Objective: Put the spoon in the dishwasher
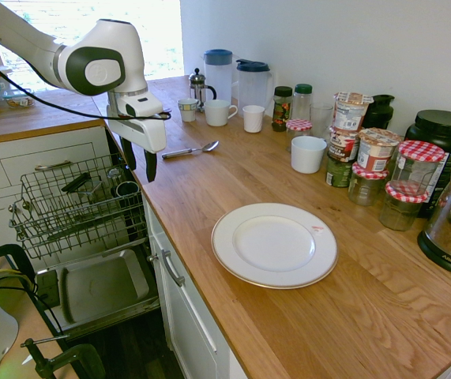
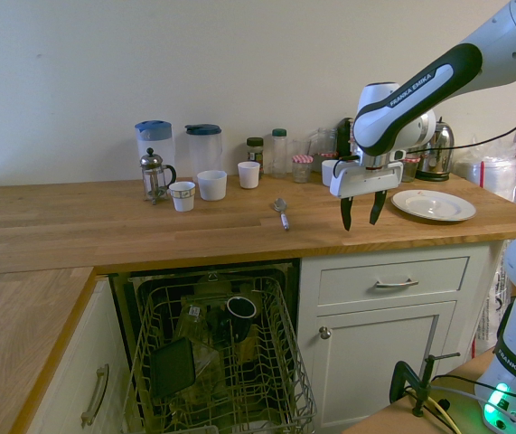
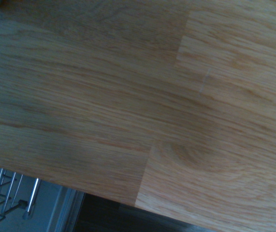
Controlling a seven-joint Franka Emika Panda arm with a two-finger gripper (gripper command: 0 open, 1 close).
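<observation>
In the first exterior view, the spoon (image 1: pixel 191 149) lies flat on the wooden counter (image 1: pixel 233 178), its bowl toward the mugs and its handle toward the counter's edge. The gripper (image 1: pixel 140 167) hangs above the counter's edge, beside the handle end, pointing straight down. Its two dark fingers stand apart with nothing between them, so the claw is wide and empty. Below and to the side, the dishwasher (image 1: pixel 91 276) is open, its wire rack (image 1: pixel 75 209) pulled out and its grey door panel lying flat underneath. A white plate (image 1: pixel 274 245) sits further along the counter, well apart from the spoon.

In the second exterior view, the spoon (image 2: pixel 281 212) rests on the counter in front of the white cups, near the front edge. The gripper (image 2: pixel 361 210) hovers off to one side of it, between the spoon and the plate (image 2: pixel 433 205), fingers spread and clear of the wood. The rack (image 2: pixel 217 362) already holds a dark mug and a few other pieces, but no spoon that I can make out.

The wrist view shows mostly bare wood grain, with a corner of the rack (image 3: pixel 2 193) beyond the counter's edge. Only the tip of the spoon's handle is in it, at the top left corner.

My judgement: nothing of the task is done yet. The gripper must line up over the spoon, descend, close on it, carry it to the rack and release it.
</observation>
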